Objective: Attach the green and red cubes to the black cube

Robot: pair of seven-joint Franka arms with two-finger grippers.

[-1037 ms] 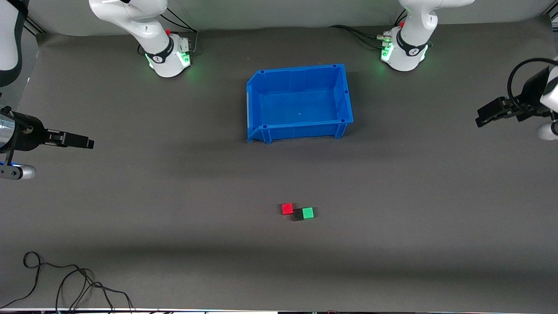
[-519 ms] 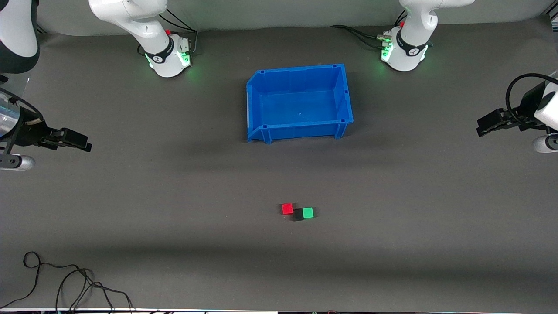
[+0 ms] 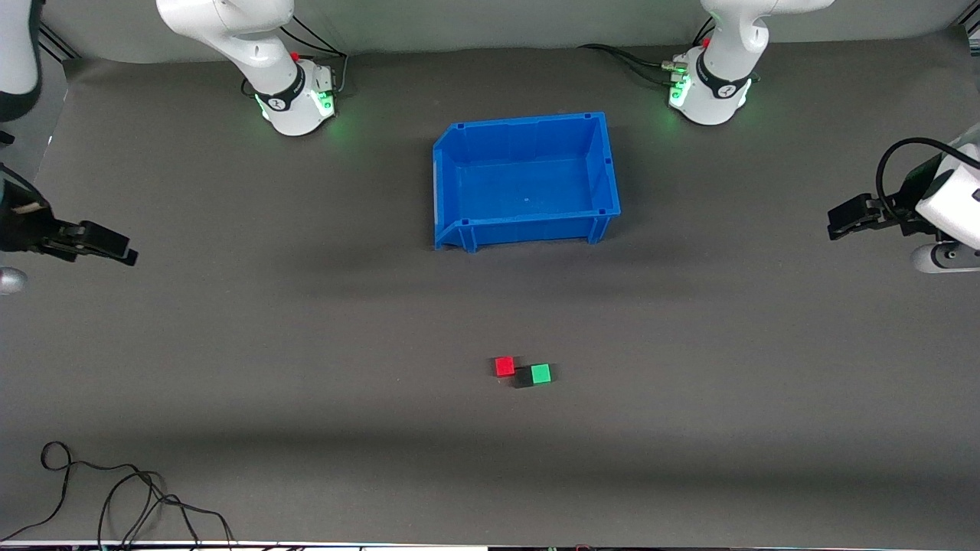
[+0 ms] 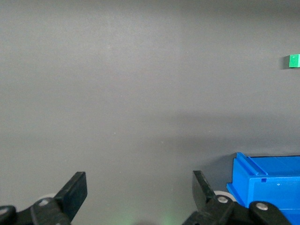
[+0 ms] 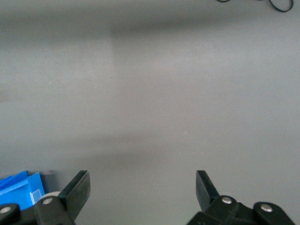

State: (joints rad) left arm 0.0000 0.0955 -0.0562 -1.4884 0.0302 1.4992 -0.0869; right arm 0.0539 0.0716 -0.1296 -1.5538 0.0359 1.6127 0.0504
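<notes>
black cube (image 3: 523,376) on desk (image 3: 306,367), touching red cube (image 3: 504,366) and green cube (image 3: 540,373), nearer the front camera than blue bin (image 3: 524,229) | left hand (image 3: 842,220) spread over its desk end; right hand (image 3: 111,246) spread likewise

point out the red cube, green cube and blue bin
red cube (image 3: 504,366), front view, its top face
green cube (image 3: 540,373), front view, its top face
blue bin (image 3: 525,230), front view, its wall nearest that camera
</notes>
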